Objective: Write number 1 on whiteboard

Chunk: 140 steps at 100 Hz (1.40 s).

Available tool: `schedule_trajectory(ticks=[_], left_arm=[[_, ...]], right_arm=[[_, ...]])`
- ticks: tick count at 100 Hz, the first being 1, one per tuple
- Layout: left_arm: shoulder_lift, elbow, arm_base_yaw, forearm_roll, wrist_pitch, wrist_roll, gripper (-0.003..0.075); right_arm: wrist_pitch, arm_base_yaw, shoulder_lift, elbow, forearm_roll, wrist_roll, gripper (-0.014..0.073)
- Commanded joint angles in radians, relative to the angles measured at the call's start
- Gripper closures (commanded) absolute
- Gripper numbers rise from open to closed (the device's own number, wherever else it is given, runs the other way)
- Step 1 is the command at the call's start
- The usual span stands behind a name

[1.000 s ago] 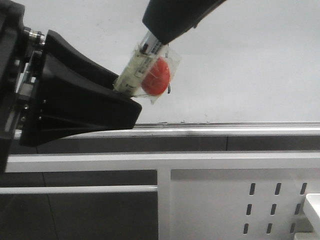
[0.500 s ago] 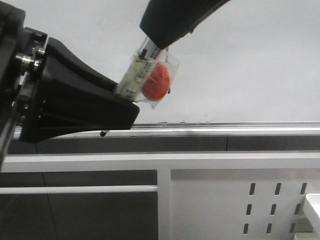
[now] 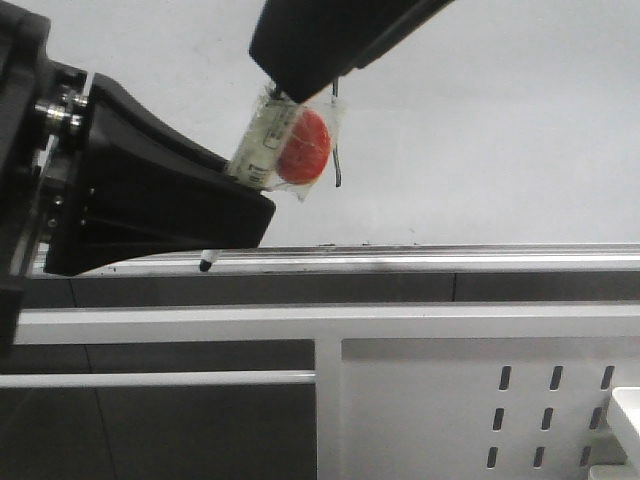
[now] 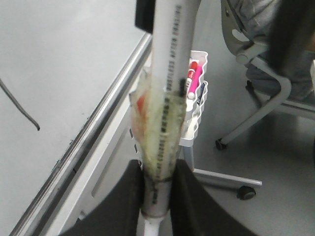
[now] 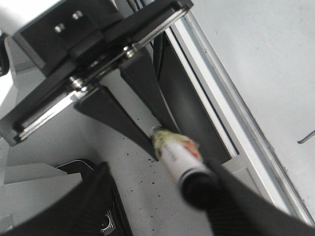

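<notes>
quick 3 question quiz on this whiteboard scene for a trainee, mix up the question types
1. True or false: the marker is held by the left pincer only.
2. Multiple choice: where does the dark stroke sit on the whiteboard? A) below the tray rail B) just to the right of the red patch on the marker, front view C) at the board's far right edge
3. Fill in: the marker's tip points down toward the silver ____ along the board's lower edge.

Key: 1 true; 2 B; 3 tray rail
</notes>
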Motion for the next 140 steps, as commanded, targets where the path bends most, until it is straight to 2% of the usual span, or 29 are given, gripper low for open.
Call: schedule_trajectory(ticks=[1, 9, 14, 20, 30, 45, 58, 76, 93, 119, 140], left_arm=[[-0.014, -0.003, -0.004, -0.110, -0.026, -0.016, 0.0740], [-0.014, 0.032, -0.004, -0.175, -0.019, -0.010, 0.0740], [-0.014, 0.053, -0.004, -0.240, -0.026, 0.021, 0.0740], [-0.014, 0.078, -0.004, -0.338, -0.045, 0.070, 0.0740], [-0.014, 0.131, -0.004, -0.583, -0.134, 0.222, 0.0740], [-0.014, 0.195, -0.004, -0.887, -0.276, 0.396, 0.0740], [-0.008, 0.203, -0.004, -0.976, -0.301, 0.454, 0.0740], [0.078, 0.203, -0.004, -1.142, -0.391, 0.454, 0.0740], [0.171, 0.203, -0.004, -1.168, -0.575, 0.428, 0.0741], [0.226, 0.203, -0.004, -1.178, -0.611, 0.392, 0.0740], [0.228, 0.203, -0.004, -1.176, -0.568, 0.394, 0.0740]], right_arm=[[-0.059, -0.003, -0.060, -0.035, 0.013, -0.005, 0.0147], [-0.063, -0.003, -0.102, -0.035, 0.001, -0.005, 0.0211], [-0.060, -0.003, -0.129, -0.035, -0.010, -0.005, 0.0286], [-0.047, -0.003, -0.159, -0.035, -0.016, -0.005, 0.0421], [-0.012, -0.003, -0.195, -0.032, -0.037, -0.002, 0.0675], [0.020, -0.017, -0.219, -0.032, -0.050, 0.041, 0.0663], [0.020, -0.025, -0.219, -0.032, -0.050, 0.042, 0.0663], [0.011, -0.025, -0.217, -0.032, -0.050, 0.042, 0.0663], [0.011, -0.025, -0.217, -0.032, -0.050, 0.042, 0.0663], [0.000, -0.025, -0.217, -0.032, -0.050, 0.042, 0.0663], [-0.013, -0.025, -0.217, -0.032, -0.051, 0.042, 0.0663]])
